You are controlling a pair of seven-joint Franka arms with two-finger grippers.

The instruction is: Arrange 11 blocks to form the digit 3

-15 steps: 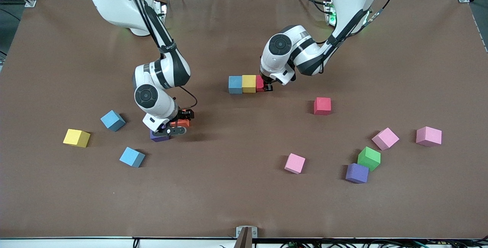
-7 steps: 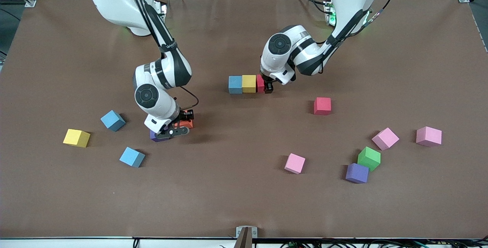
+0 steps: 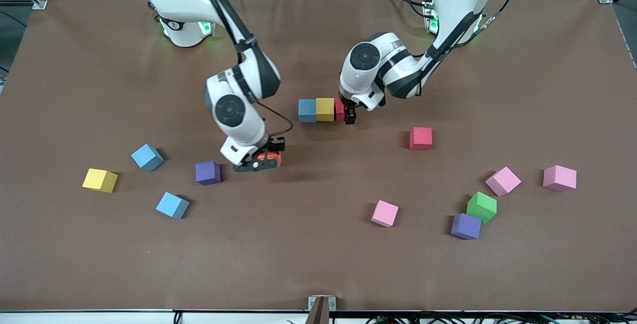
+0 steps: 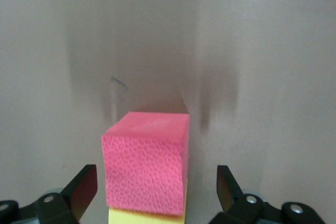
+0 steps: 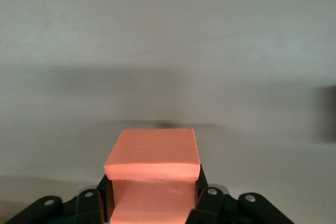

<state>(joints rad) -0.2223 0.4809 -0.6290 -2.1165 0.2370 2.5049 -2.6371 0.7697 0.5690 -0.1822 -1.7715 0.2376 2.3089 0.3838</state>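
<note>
Beside the yellow block point(image 3: 325, 109), the left gripper point(image 3: 350, 115) stands wide around the placed red block point(image 3: 339, 109); the right gripper point(image 3: 259, 161) clamps the orange block point(image 3: 271, 157); carrying it to the row seems next.

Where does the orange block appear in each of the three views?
Front view: the orange block sits between the fingers of the right gripper, over the table, beside the purple block.
Right wrist view: it fills the lower middle, clamped by the fingers.
Left wrist view: not in it.
Shared landmark: the right gripper's black fingers on the block.
</note>
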